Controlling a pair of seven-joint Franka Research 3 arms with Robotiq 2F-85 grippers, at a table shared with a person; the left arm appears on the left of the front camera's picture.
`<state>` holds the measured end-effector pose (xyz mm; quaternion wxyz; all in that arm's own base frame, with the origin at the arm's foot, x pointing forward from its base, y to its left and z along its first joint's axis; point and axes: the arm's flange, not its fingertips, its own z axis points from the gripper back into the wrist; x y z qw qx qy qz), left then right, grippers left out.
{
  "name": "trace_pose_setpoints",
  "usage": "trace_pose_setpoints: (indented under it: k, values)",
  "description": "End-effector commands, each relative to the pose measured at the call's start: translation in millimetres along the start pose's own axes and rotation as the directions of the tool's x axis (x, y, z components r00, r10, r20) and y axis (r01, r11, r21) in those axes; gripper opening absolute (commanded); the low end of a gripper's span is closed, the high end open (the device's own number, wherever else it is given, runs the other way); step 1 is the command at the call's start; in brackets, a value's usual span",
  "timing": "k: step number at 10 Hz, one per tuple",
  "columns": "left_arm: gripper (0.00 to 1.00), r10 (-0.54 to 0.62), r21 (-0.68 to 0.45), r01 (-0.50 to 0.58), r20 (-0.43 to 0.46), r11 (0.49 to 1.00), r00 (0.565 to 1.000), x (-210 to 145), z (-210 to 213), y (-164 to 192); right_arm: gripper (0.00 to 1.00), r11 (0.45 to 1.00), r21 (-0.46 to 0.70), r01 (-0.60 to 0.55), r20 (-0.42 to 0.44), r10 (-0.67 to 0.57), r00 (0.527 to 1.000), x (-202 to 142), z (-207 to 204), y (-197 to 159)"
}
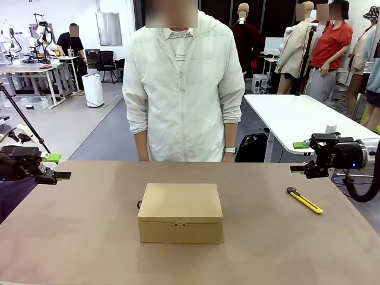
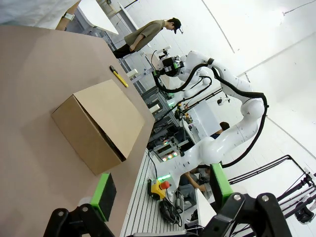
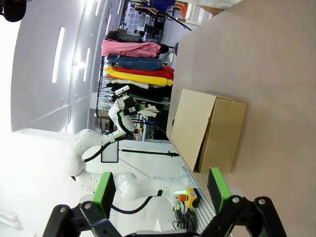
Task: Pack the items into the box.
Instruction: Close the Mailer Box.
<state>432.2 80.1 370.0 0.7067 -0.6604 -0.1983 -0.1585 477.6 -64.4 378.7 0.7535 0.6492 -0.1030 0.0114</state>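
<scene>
The brown cardboard box (image 1: 180, 212) stands in the middle of the table with its flap lid down. It also appears in the left wrist view (image 2: 98, 123) and the right wrist view (image 3: 207, 128). A small dark loop (image 1: 139, 205) pokes out at the box's left side. The items are out of view. My left gripper (image 1: 57, 167) hovers open at the table's left edge, far from the box. My right gripper (image 1: 298, 157) hovers open at the right, above the table. Nothing sits between the fingers of the left gripper (image 2: 162, 190) or the right gripper (image 3: 161, 190).
A yellow-and-black utility knife (image 1: 304, 200) lies on the table to the right of the box, below my right gripper. A person in a pale jacket (image 1: 181, 89) stands at the far edge, arms down. The brown tabletop (image 1: 89, 249) is bare around the box.
</scene>
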Motion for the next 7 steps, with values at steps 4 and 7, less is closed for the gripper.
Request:
trace_pose_setpoints:
  k: [4,7]
  values:
    - [1.0,-0.012,-0.014,0.012,0.012,1.0,1.0,0.2,0.4,-3.0,1.0,1.0,-0.014,0.002,-0.006,-0.002,1.0,-1.9,0.3,1.9]
    - [1.0,-0.012,-0.014,0.012,0.012,1.0,1.0,0.2,0.4,-3.0,1.0,1.0,-0.014,0.002,-0.006,-0.002,1.0,-1.9,0.3,1.9]
